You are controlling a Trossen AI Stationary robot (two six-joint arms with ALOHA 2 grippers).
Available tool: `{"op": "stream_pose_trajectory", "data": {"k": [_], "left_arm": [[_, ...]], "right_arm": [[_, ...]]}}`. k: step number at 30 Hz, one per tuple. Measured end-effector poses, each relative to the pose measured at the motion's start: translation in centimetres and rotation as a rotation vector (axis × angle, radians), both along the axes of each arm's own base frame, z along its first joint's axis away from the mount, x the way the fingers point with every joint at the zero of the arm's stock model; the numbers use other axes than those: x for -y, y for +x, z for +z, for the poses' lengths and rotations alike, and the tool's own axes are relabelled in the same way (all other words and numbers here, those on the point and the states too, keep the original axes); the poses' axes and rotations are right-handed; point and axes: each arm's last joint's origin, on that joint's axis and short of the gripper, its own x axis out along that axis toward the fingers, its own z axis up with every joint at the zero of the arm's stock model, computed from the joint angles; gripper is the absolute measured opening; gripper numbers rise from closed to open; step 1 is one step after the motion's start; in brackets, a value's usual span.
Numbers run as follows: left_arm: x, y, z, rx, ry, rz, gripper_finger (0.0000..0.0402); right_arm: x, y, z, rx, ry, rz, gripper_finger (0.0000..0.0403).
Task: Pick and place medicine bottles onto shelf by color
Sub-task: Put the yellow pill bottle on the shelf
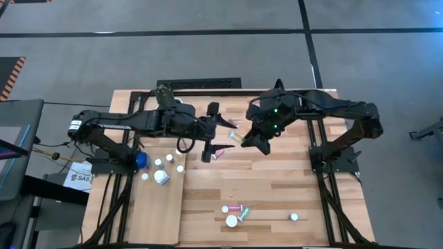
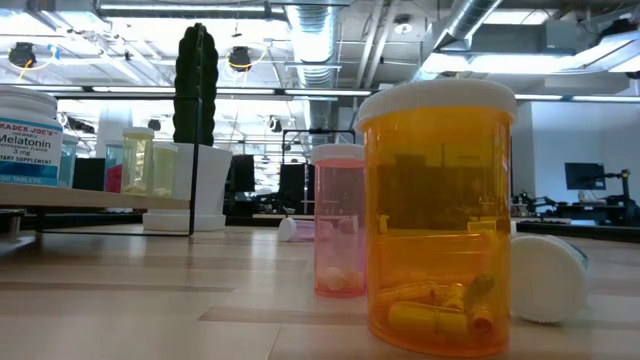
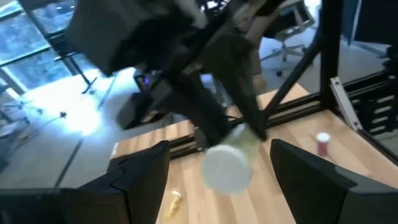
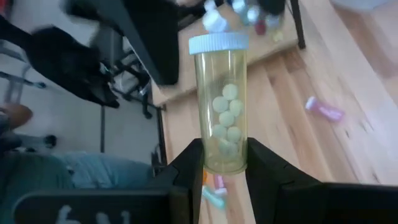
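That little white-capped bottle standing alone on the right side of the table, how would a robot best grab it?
The lone bottle appears to stand upright, cap up, with bare table around it. Probably best to come straight down from above and close the fingers across its round body just under the cap. The open left gripper is free; the right gripper already holds a yellowish bottle.

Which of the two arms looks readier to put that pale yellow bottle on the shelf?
The left. The right end effector holds the pale yellow bottle, but the left end effector is open facing it and nearer the shelf, probably a handover.

Amber bottle [image 2: 438,215] base just above bottom edge
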Motion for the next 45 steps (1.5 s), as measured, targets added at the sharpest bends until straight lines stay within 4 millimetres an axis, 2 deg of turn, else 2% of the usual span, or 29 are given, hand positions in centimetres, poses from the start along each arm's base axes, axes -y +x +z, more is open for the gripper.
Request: {"op": "stream_pose_trajectory", "data": {"k": [7, 13, 16, 24, 29, 32, 37, 42, 45], "left_arm": [[0.0, 0.1, -0.3, -0.019, -0.025, 0.001, 0.0265], [0.2, 0.1, -0.3, -0.024, -0.026, -0.004, 0.0257], [0.2, 0.1, -0.3, -0.022, -0.027, -0.01, 0.023], [0.4, 0.0, -0.4, -0.035, -0.051, -0.11, 0.0128], [0.4, 0.0, -0.4, -0.04, -0.053, -0.118, 0.0088], [0.5, 0.0, -0.4, -0.039, -0.054, -0.119, 0.0083], [0.5, 0.0, -0.4, -0.037, -0.053, -0.117, 0.0096], [0.5, 0.0, -0.3, -0.026, -0.053, -0.113, 0.0095], [0.3, 0.1, -0.2, -0.02, -0.051, -0.101, 0.0092]], "right_arm": [[0.0, 1.0, 0.0, 0.052, 0.02, 0.041, 0.0108], [0.0, 1.0, 0.0, 0.048, 0.02, 0.04, 0.0108], [0.0, 1.0, 0.0, 0.048, 0.019, 0.042, 0.0108], [-0.1, 1.0, 0.0, 0.052, 0.009, 0.057, 0.0108], [-0.1, 1.0, 0.0, 0.052, 0.007, 0.063, 0.0108], [-0.1, 1.0, 0.0, 0.054, 0.005, 0.065, 0.0108], [-0.1, 1.0, 0.0, 0.055, 0.005, 0.064, 0.012], [0.3, 0.9, 0.1, 0.057, 0.007, 0.049, 0.0166], [1.2, 0.2, 0.6, 0.025, -0.014, 0.036, 0.0196]]}}
